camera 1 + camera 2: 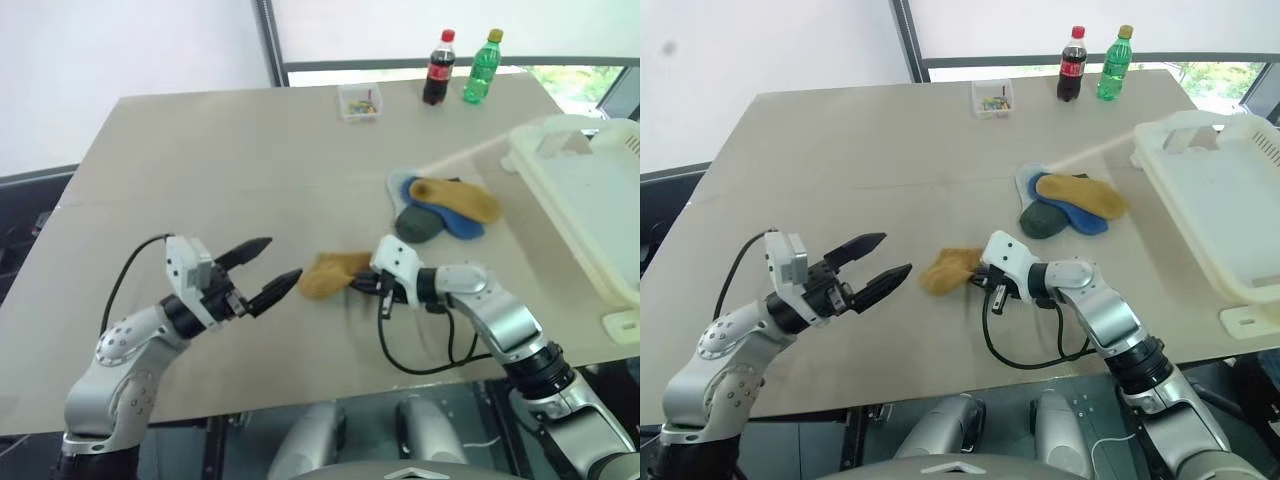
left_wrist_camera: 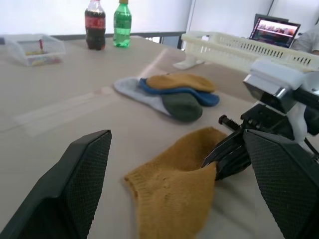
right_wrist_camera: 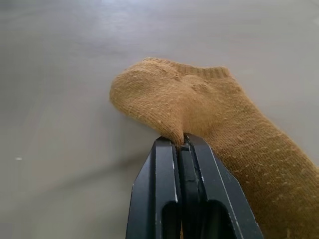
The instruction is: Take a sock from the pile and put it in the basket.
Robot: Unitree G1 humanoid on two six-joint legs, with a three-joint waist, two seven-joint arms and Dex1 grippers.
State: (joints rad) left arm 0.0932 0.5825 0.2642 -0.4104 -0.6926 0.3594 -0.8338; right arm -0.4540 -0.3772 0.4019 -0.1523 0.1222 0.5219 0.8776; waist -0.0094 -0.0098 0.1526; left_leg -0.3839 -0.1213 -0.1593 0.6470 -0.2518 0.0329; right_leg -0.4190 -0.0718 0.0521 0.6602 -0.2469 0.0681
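1. Because a sock must be carried to the basket, one soft mustard-yellow knitted sock (image 1: 331, 273) is pinched by the right hand (image 1: 368, 283), whose two black fingers are pressed tight together on a small fold of the cloth.
2. Only an edge of the sock is gripped, so most of it is left lying on the wide pale beige bench (image 1: 240, 160), spread out toward the left hand.
3. The left hand (image 1: 268, 268) is held just beside the sock with its fingers spread wide and nothing between them; it is judged to be kept ready, perhaps so the sock can be passed over.
4. The small heap of soft socks (image 1: 442, 207), in mustard yellow, royal blue, dark grey-green and pale blue, is left farther back on the bench, well apart from the held sock.
5. The large cream-white plastic laundry basket (image 1: 590, 200) is set at the right edge of the bench, near the heap, so the sock is judged to need carrying to the right.
6. A dark cola bottle with a red cap (image 1: 438, 68), a green drink bottle with a yellow cap (image 1: 481, 67) and a small clear plastic box (image 1: 359, 101) are stood at the far edge, out of the way.
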